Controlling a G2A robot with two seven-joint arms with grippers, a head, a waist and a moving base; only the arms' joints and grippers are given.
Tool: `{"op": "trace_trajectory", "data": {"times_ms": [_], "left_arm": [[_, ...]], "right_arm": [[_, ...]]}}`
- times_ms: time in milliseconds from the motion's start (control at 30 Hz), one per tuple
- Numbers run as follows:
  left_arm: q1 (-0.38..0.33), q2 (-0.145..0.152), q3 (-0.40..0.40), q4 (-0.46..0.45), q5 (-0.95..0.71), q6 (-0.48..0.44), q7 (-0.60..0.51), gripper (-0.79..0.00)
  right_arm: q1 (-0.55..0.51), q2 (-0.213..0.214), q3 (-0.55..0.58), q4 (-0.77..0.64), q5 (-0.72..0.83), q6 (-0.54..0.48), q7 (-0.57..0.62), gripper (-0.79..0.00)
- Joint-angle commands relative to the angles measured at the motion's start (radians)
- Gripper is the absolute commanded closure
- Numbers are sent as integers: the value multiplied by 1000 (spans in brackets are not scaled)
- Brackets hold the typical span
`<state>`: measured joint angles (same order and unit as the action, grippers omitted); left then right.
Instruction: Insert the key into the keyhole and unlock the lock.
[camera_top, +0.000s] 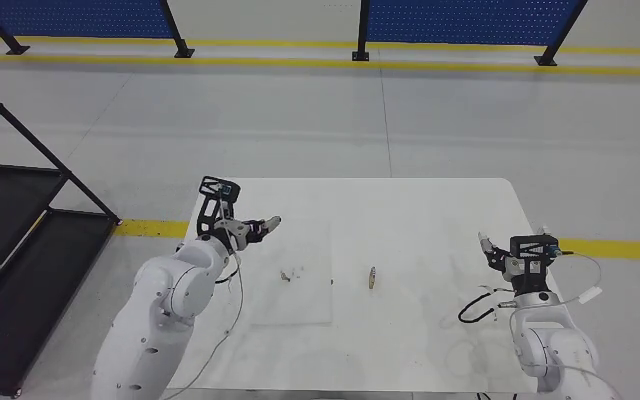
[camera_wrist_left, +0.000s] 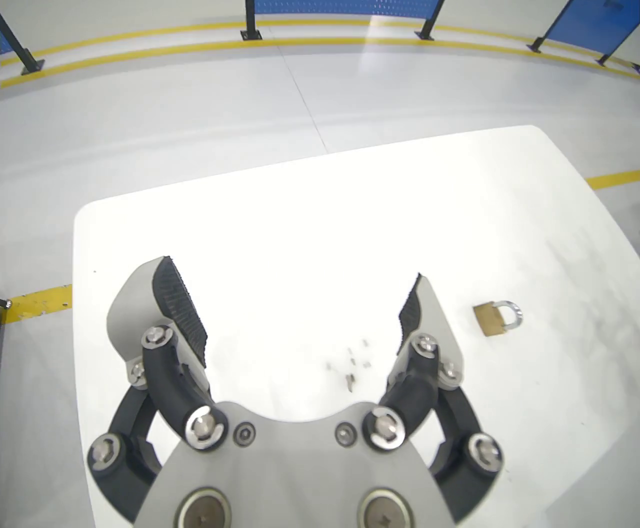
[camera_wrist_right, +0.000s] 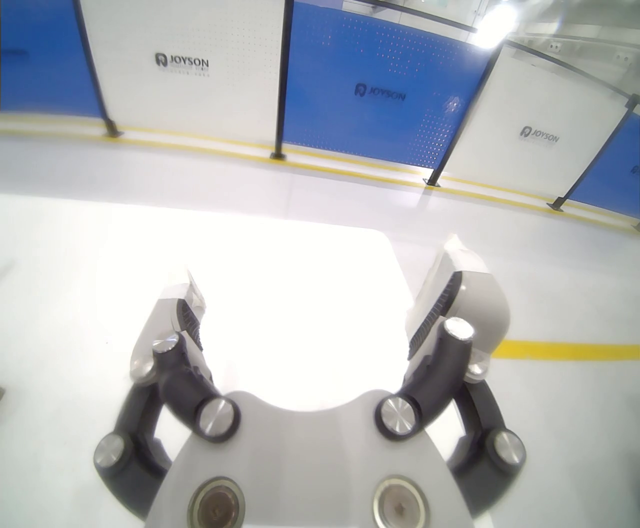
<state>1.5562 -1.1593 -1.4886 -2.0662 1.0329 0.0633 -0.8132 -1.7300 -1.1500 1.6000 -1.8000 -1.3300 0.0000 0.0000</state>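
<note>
Key (camera_top: 288, 275) is lying flat on the white bench (camera_top: 430, 340), left of centre, too small to show which way its blade is pointing. A brass padlock (camera_top: 372, 278) is resting on its side a little to its right, the two apart, its silver shackle looking closed. Just beyond the key the left jaws are hanging wide and empty above the bench; from the left wrist the key (camera_wrist_left: 350, 382) is showing between them, close to their base. By the bench's right edge the right jaws are likewise standing wide, holding nothing, well apart from both things. Past the far edge, yellow floor lines (camera_top: 300, 62) are running in front of blue barriers (camera_top: 470, 20).

Nothing is being gripped, so the opening step, picking up the key, seems to be the one in hand. The next move is probably calling for the left jaws to be lowering squarely over the key's head and pinching it with the blade sticking out free, while the right jaws are steadying the padlock, keyhole facing the key.
</note>
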Motion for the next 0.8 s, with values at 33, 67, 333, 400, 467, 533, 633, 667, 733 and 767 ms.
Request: {"op": "trace_trajectory", "data": {"times_ms": [33, 67, 333, 400, 467, 533, 633, 667, 733, 767], "left_arm": [[-12, -5, 54, -42, 54, 104, -83, -785], [-16, -7, 76, -54, 63, 134, -109, -785], [-94, -19, 153, -79, -76, 252, -432, -785], [-106, -19, 157, -61, -97, 261, -468, -785], [-113, -20, 163, -39, -112, 279, -493, -785], [-119, -21, 173, -17, -125, 304, -517, -785], [-120, -22, 195, 7, -119, 320, -519, -785], [-122, -22, 199, 12, -118, 328, -520, -785], [-122, -22, 209, 25, -102, 340, -522, -785], [-122, -22, 215, 31, -94, 348, -524, -785]], "right_arm": [[0, 0, 0, 0, 0, 0, 0, -785], [0, 0, 0, 0, 0, 0, 0, -785], [0, 0, 0, 0, 0, 0, 0, -785], [0, 0, 0, 0, 0, 0, 0, -785], [0, 0, 0, 0, 0, 0, 0, -785], [0, 0, 0, 0, 0, 0, 0, -785], [0, 0, 0, 0, 0, 0, 0, -785], [0, 0, 0, 0, 0, 0, 0, -785], [0, 0, 0, 0, 0, 0, 0, -785], [0, 0, 0, 0, 0, 0, 0, -785]]}}
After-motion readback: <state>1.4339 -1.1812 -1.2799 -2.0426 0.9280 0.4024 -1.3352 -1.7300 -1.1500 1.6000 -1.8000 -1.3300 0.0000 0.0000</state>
